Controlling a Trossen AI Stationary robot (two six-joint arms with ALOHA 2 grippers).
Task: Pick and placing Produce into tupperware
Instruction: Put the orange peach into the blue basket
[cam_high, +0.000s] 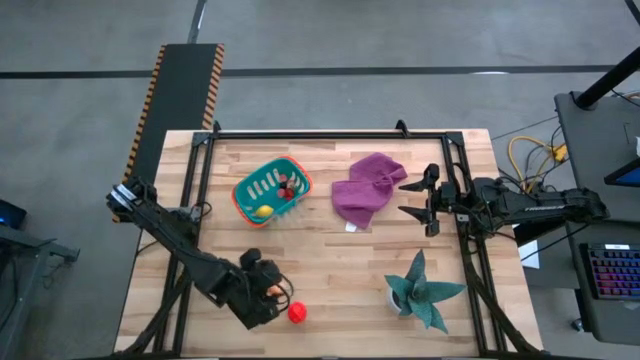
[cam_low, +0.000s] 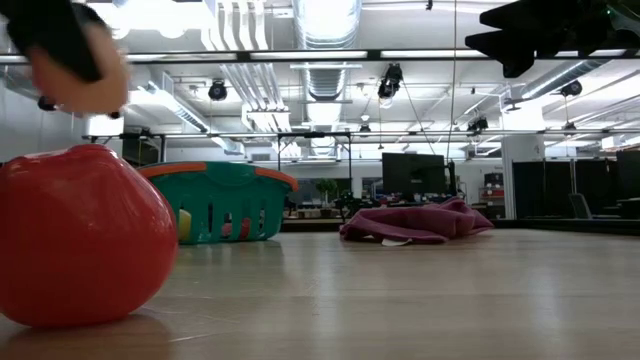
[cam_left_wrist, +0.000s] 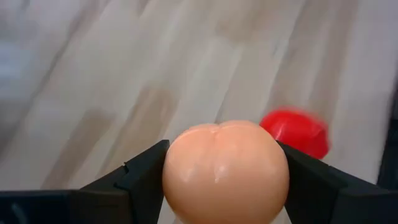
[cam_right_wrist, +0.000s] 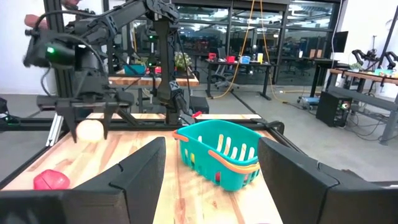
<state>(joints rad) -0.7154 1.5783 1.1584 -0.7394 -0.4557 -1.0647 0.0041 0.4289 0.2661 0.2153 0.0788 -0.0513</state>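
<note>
Red ball (cam_high: 297, 313) on near table edge, beside left gripper (cam_high: 270, 291) clamped on peach ball (cam_left_wrist: 225, 172), half hidden from above. Basket (cam_high: 272, 190) far left, contents partly hidden by slats. Right gripper (cam_high: 417, 200) spread wide, hovering right of purple cloth (cam_high: 367, 187).

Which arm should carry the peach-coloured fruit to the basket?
Left. The left gripper is already shut on the peach-coloured fruit, near the red ball. The right gripper sits open beside the purple cloth, holding nothing. The teal basket lies on the left arm's side.
</note>
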